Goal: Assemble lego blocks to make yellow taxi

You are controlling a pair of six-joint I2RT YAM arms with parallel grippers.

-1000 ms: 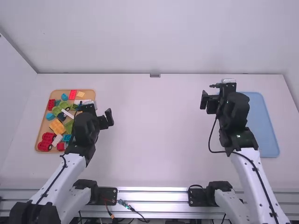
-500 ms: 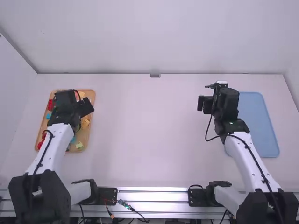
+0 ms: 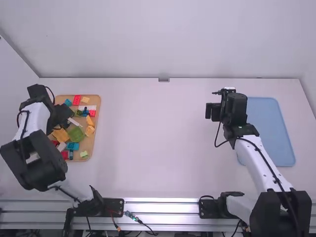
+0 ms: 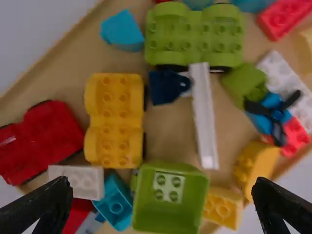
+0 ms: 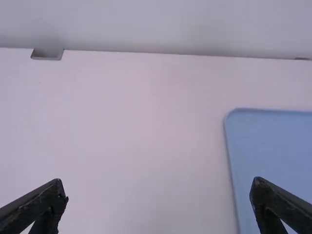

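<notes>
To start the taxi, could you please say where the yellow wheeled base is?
In the left wrist view, the yellow wheeled base lies in the tan tray on the robot's left, between the red base and the dark blue piece.

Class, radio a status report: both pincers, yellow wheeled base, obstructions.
Left pincer open, empty, over brown tray. Right pincer open, empty, near blue tray. Yellow wheeled base ungripped, in brown tray. Crowding it: red wheeled base, green box-shaped block.
</notes>
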